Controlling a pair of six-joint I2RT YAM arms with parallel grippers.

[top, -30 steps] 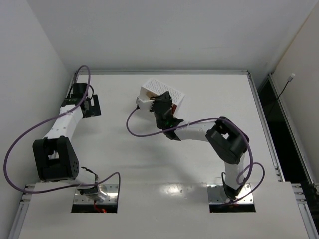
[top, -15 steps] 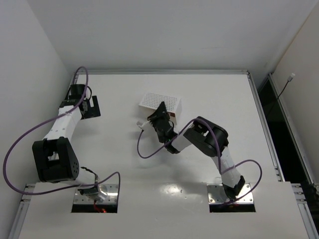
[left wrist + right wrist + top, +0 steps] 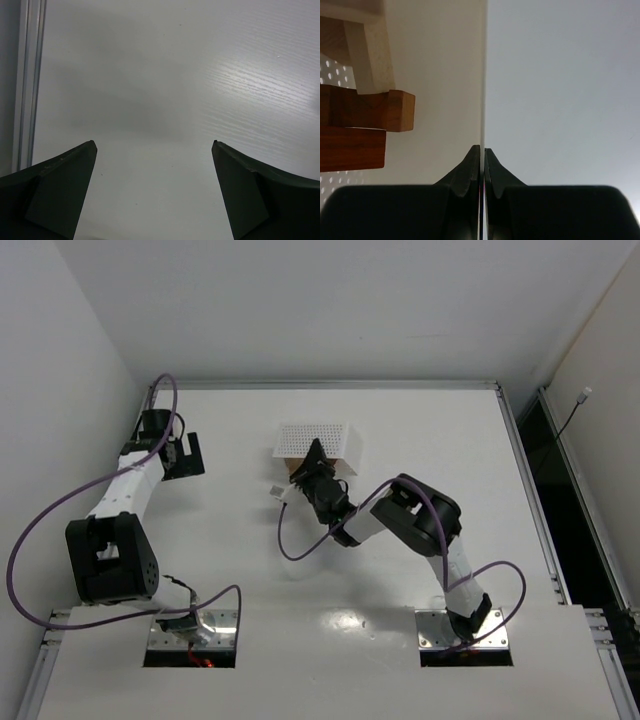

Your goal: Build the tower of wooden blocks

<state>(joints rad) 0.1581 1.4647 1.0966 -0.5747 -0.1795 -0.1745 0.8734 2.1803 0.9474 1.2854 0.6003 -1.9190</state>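
**Item 1, wood block tower [image 3: 366, 107].** In the right wrist view it sits at the left edge of the frame, at 10 o'clock from the fingertips. A light tan piece is uppermost, with two reddish-brown pieces below it, each touching the next. Behind them is a white perforated surface. In the top view the stack is mostly hidden by the right arm, at 7 o'clock of the tray.

**Item 2, right gripper [image 3: 482, 150].** Its fingers [image 3: 469, 175] are closed on the thin wall of the white perforated tray. They are apart from the blocks. In the top view it is at 6 o'clock of the tray.

**Item 3, left gripper [image 3: 154, 144].** Its fingers [image 3: 62, 192] are spread wide and hold nothing. They are over bare worktop [image 3: 430, 440], with an aluminium rail [image 3: 27, 75] at 9 o'clock. In the top view it is at 9 o'clock of the tray, well apart from it, near the worktop's left edge.

**Item 4, white perforated tray [image 3: 318, 436].** Rectangular. It is held tilted above the worktop by the right gripper, toward 12 o'clock from the centre.

**Item 5, purple cables [image 3: 25, 540].** One loops along each arm.
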